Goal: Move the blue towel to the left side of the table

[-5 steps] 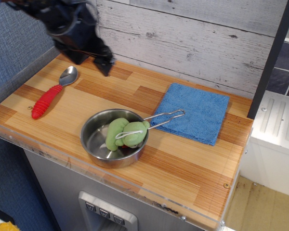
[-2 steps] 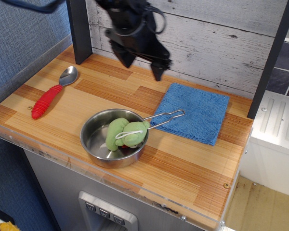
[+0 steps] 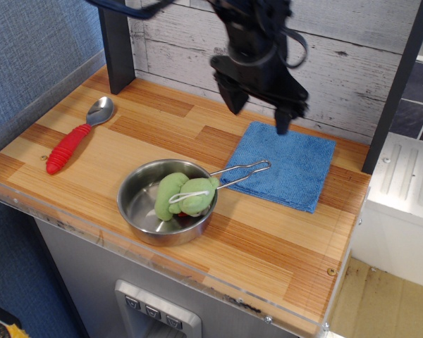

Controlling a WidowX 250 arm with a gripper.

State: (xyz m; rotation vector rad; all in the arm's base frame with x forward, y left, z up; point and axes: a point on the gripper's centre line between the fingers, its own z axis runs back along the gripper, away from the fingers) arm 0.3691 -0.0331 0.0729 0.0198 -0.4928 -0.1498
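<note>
Wood-plank table (image 3: 84,169), striped light and brown, fills most of the view, with a clear plastic strip along its front edge and a whitewashed board wall behind its back edge. A dark upright post (image 3: 116,46) stands at the back left corner.

Next in size, the black robot arm reaches in from the top, ending in the gripper (image 3: 257,113), which hangs above the back edge, over the far left corner of the blue towel (image 3: 292,169). Its two dark fingers are spread wide apart and hold nothing; the tips do not touch the cloth.

The blue towel lies flat and square toward the right edge of the table, near the back, slightly turned so one corner points to the front.

A round steel pan (image 3: 137,204) sits near the middle of the front edge. Its wire handle (image 3: 243,171) reaches right and rests over the towel's left border. Inside the pan lies a green soft toy (image 3: 180,193).

A spoon (image 3: 74,137) with a red handle and silver bowl lies near the left edge, well apart from the pan.
</note>
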